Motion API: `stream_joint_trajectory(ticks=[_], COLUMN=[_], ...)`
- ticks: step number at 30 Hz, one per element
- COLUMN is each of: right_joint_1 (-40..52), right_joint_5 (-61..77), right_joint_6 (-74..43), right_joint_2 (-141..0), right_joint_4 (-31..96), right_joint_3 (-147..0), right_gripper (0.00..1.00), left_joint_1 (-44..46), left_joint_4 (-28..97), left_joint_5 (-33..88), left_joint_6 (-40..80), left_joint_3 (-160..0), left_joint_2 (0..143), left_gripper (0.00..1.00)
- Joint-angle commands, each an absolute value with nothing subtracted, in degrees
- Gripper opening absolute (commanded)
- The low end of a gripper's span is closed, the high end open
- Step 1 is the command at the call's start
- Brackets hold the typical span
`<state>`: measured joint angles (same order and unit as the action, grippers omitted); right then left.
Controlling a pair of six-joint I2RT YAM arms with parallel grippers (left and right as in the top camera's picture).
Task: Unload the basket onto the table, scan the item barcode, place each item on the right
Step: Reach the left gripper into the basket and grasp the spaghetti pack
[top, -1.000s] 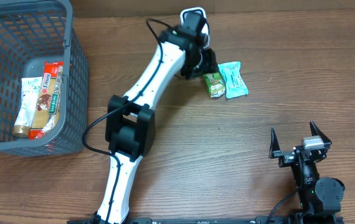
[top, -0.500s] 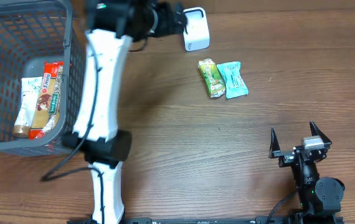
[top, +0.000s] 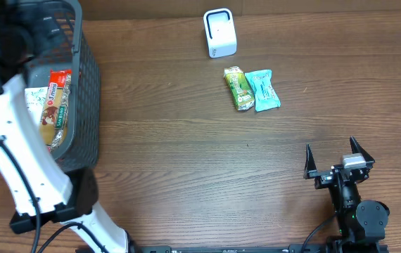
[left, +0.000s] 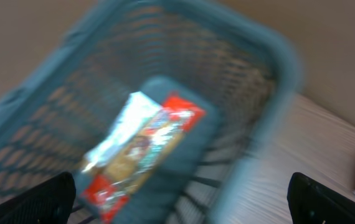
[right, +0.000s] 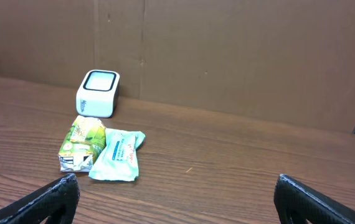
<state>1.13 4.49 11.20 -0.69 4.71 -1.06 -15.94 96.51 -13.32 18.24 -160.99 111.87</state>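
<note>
Left jaws spread wide and empty: we see the left gripper (left: 187,198) over the grey basket (left: 271,93) at upper left of the overhead frame, with snack packets (left: 143,152) lying inside. The right gripper (top: 334,160), lower right, gapes empty too. At upper centre, the green pack (top: 240,88) lies against the teal packet (top: 263,90), just below the white scanner (top: 220,32).

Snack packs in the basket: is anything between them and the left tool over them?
Nothing visible does. The open left tool hangs above the basket, and the snack packs lie uncovered on its floor. Only the basket's walls stand around them, not over them.
</note>
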Motion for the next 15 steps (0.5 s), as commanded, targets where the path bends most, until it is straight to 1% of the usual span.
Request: stream_joint_trajectory(ticks=[1,4,7,10,13,15], right_joint_1=[1.2,1.2,1.2,1.2,1.2,1.2], right_joint_5=[4.6,4.6,4.6,4.6,4.6,4.6], right_joint_6=[11.4,11.4,11.4,11.4,11.4,11.4], right_joint_2=[-0.2,-0.2,-0.2,-0.2,-0.2,-0.2], right_joint_4=[4.4,4.4,4.4,4.4,4.4,4.4], right_joint_3=[-0.5,-0.5,-0.5,-0.5,-0.5,-0.5], right_gripper=[1.0,1.0,1.0,1.0,1.0,1.0], left_joint_1=[-22.1,-25.8,-27.6,-28.0,-28.0,-28.0], left_joint_4=[96.8,95.5,93.1,89.4,84.7,81.4], left_joint_5=[-13.0,-10.3,-6.9,-5.9,-5.9,-6.0], left_joint_6=[18.2,17.7,12.7,9.2,3.2,0.3], left_joint_3=[-157.0,-151.3,-145.0,-138.1,-130.8,-125.8], left_joint_2=[112.2,112.2,112.2,112.2,112.2,112.2], left_gripper=[1.0,1.0,0.97,0.95,0.92,0.92])
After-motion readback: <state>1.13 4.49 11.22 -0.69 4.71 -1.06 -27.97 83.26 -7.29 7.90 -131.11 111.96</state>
